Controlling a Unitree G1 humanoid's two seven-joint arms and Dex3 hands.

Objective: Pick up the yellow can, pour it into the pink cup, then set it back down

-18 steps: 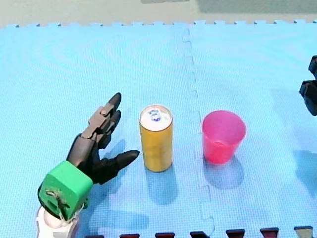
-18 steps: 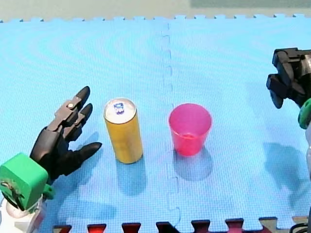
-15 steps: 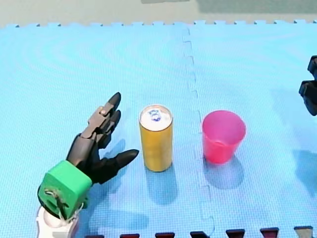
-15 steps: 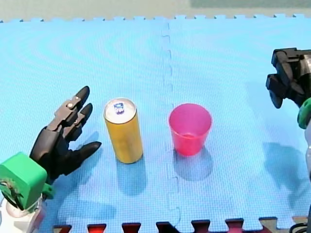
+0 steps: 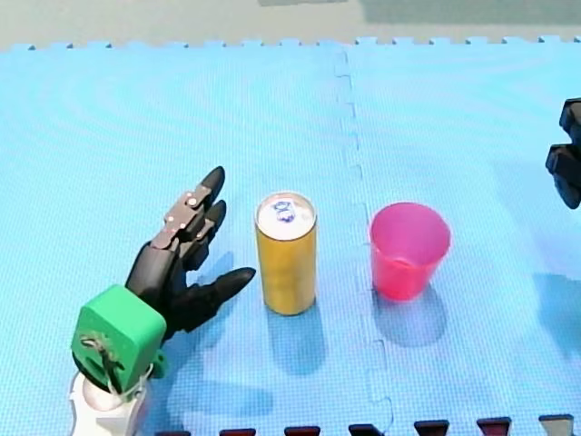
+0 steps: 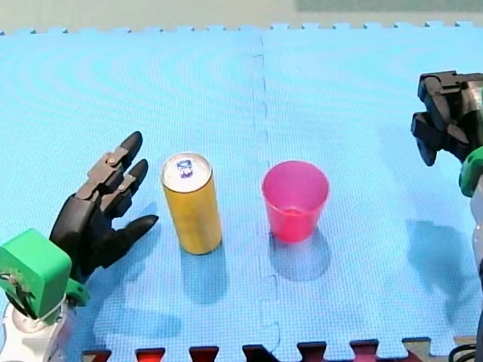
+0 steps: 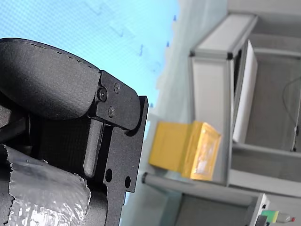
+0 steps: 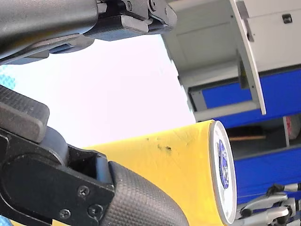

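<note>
Left hand (image 5: 177, 272), fingers (image 5: 207, 189) uncurled and empty, just beside the tall yellow metal can (image 5: 286, 259), so we'd wrap its middle squarely; right hand (image 6: 441, 113), curled, far right.

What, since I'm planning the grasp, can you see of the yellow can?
The yellow can stands upright on the blue foam mat: a tall metal-looking cylinder, yellow side, silvery top with a small blue mark. Only the mat touches it. The left hand is close beside it, just short of contact; the pink cup stands apart on its other side; the right hand is at the mat's right edge.
</note>
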